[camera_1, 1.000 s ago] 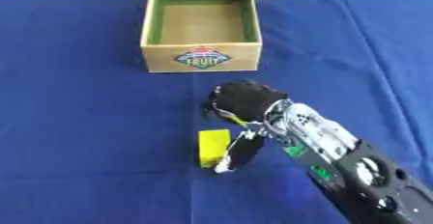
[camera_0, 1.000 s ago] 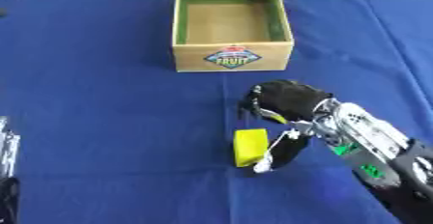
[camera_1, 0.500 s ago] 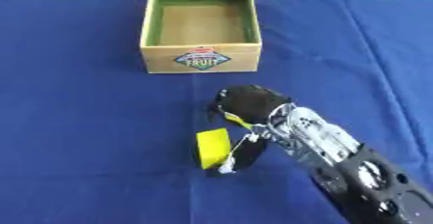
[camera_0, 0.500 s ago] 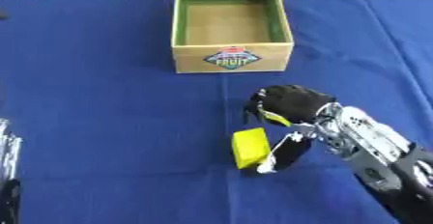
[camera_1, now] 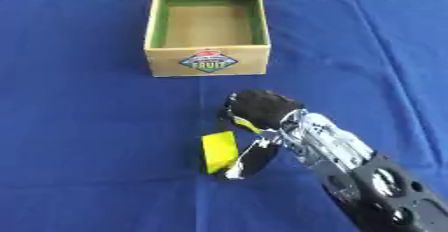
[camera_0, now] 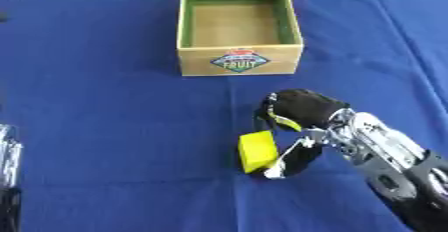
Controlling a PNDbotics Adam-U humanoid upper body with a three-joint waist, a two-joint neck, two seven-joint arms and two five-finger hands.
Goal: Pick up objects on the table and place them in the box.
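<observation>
Left hand (camera_0: 9, 176): only a sliver at the lower-left edge, well apart from the work; whether its fingers are open or curled cannot be told. Block (camera_0: 256, 150): yellow, on the blue cloth (camera_0: 96, 101), roughly a cube, sitting slightly turned. Right hand (camera_0: 293, 121): immediately right of the block, fingers open about it, thumb at its near end; not yet a grasp. Box (camera_0: 239, 62): open, apparently empty, straight beyond the block, so the carry runs forward and slightly left
</observation>
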